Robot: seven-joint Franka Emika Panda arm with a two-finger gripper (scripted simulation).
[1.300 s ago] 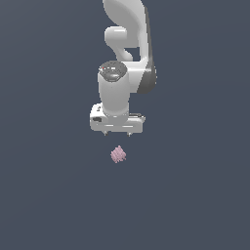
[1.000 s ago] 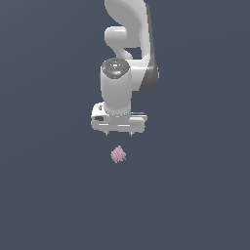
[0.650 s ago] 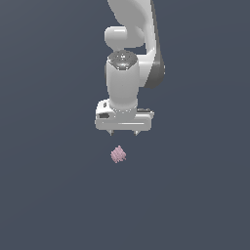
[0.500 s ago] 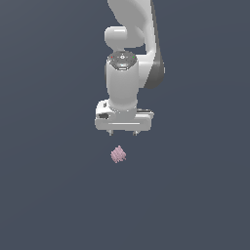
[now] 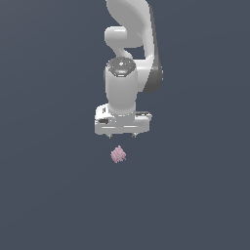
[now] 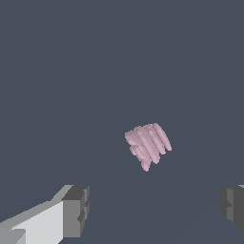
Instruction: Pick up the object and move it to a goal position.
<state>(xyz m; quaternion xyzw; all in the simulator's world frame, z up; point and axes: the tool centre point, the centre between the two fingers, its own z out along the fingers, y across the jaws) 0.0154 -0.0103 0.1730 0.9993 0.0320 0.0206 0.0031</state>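
The object [image 5: 117,154] is a tiny pale pink, ridged lump lying on the dark grey floor. My white gripper [image 5: 121,136] hangs just above and behind it, pointing down, with only the short fingertips showing under the hand. In the wrist view the object [image 6: 147,145] lies ahead of the gap between the two grey pads [image 6: 76,210], which stand wide apart. The gripper [image 6: 155,209] is open and holds nothing.
The white arm [image 5: 132,53] rises from the hand toward the top of the exterior view. A plain dark grey surface [image 5: 49,195] fills everything else; no other objects or goal marker show.
The arm has swung slightly toward the exterior view's right and the hand has turned to face the camera more squarely. The pink object has not moved.
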